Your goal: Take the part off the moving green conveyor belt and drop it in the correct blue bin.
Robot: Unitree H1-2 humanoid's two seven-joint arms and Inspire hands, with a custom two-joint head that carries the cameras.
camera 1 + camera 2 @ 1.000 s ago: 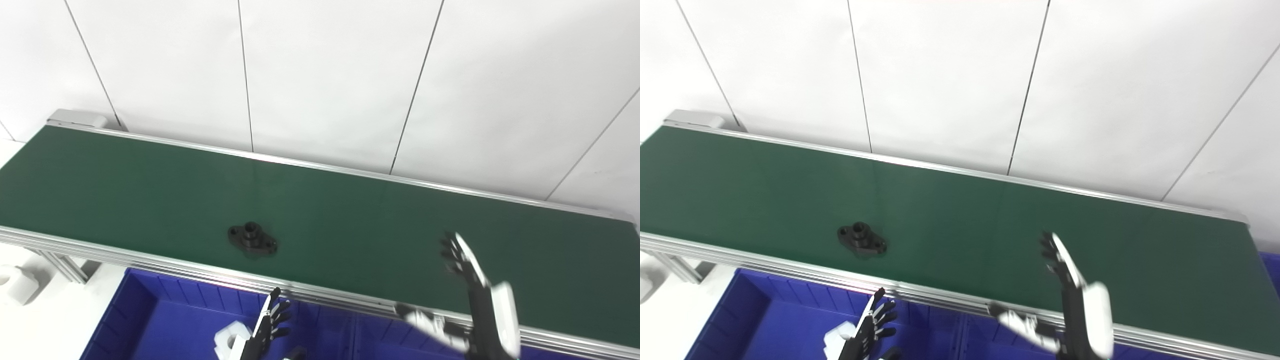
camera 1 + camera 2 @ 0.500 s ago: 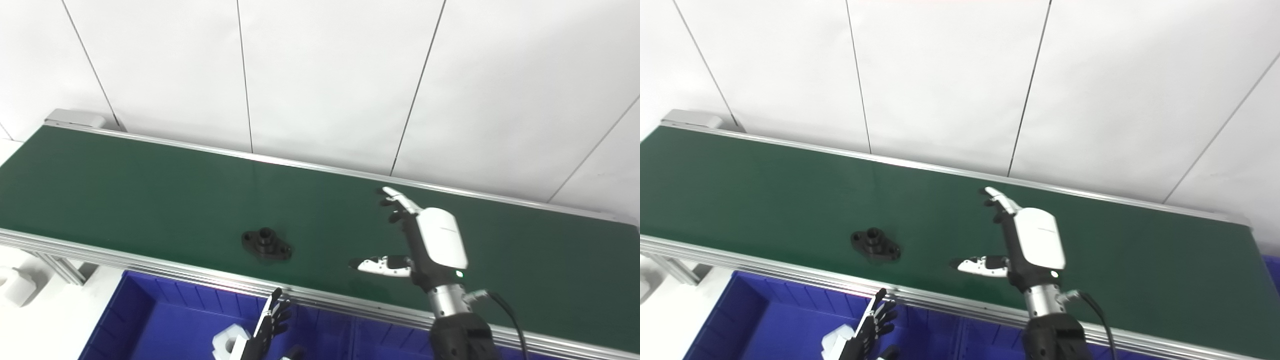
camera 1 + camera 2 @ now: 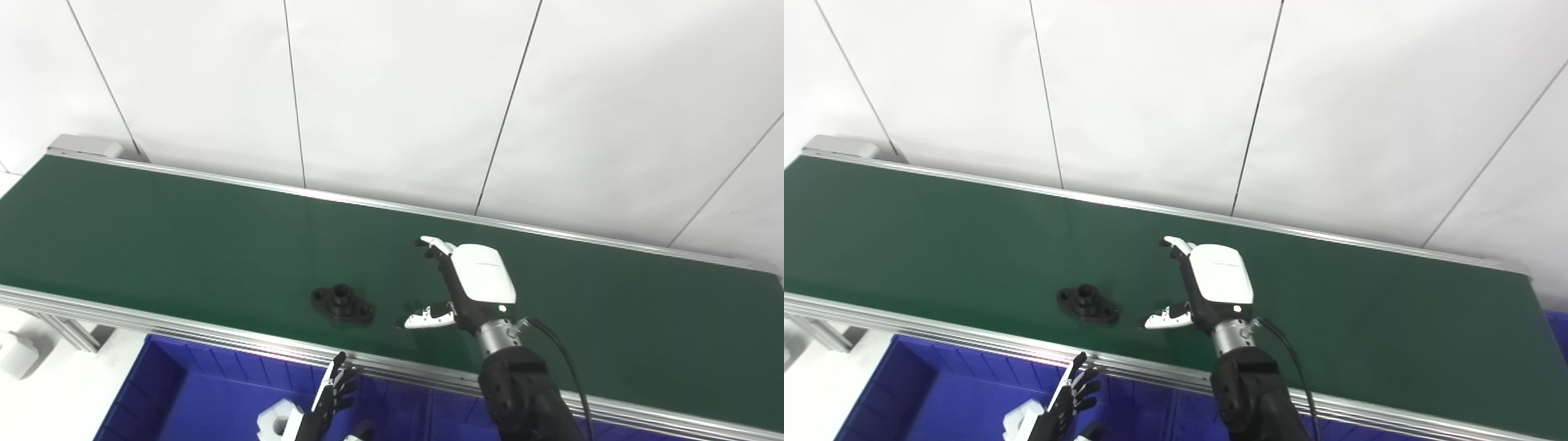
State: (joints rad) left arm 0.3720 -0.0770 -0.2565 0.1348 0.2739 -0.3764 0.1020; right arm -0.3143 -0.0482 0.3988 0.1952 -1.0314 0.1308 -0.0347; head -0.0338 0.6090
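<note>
A black flanged part lies on the green conveyor belt, near its front rail. My right hand is open over the belt, just right of the part, fingers and thumb spread toward it and not touching it. It also shows in the right eye view. My left hand is low at the bottom edge, fingers apart and empty, over a blue bin.
The blue bin below the belt's front rail holds a white part. A second blue bin adjoins it on the right. A white wall stands behind the belt. A white object sits at the far left.
The black part has ridden rightward along the belt. My right hand rose from the front rail, swung left over the belt and came close to the part. The left hand has stayed put.
</note>
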